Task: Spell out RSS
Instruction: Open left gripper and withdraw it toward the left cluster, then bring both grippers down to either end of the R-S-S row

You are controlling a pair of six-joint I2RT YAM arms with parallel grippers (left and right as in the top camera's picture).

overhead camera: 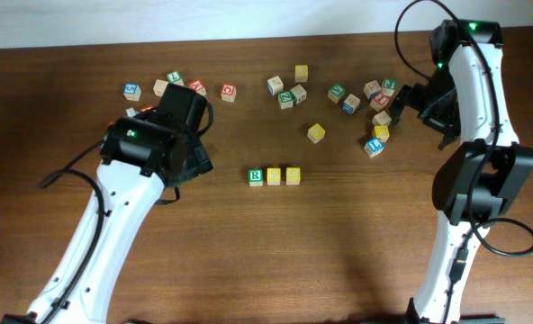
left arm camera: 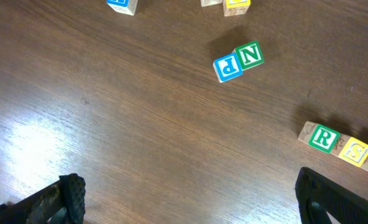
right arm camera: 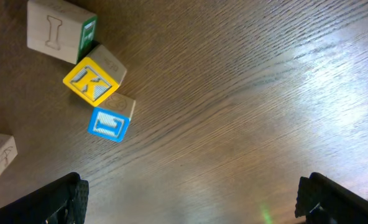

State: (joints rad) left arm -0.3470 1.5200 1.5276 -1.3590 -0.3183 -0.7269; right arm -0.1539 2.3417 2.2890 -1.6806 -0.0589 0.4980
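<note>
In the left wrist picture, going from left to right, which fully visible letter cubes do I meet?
Blue-bordered wooden P cube → green-bordered wooden N cube → green-bordered wooden R cube → yellow-faced wooden S cube.

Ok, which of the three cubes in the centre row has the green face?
The R cube, at the row's left end in the overhead view; the middle cube and right-end cube have yellow faces.
</note>
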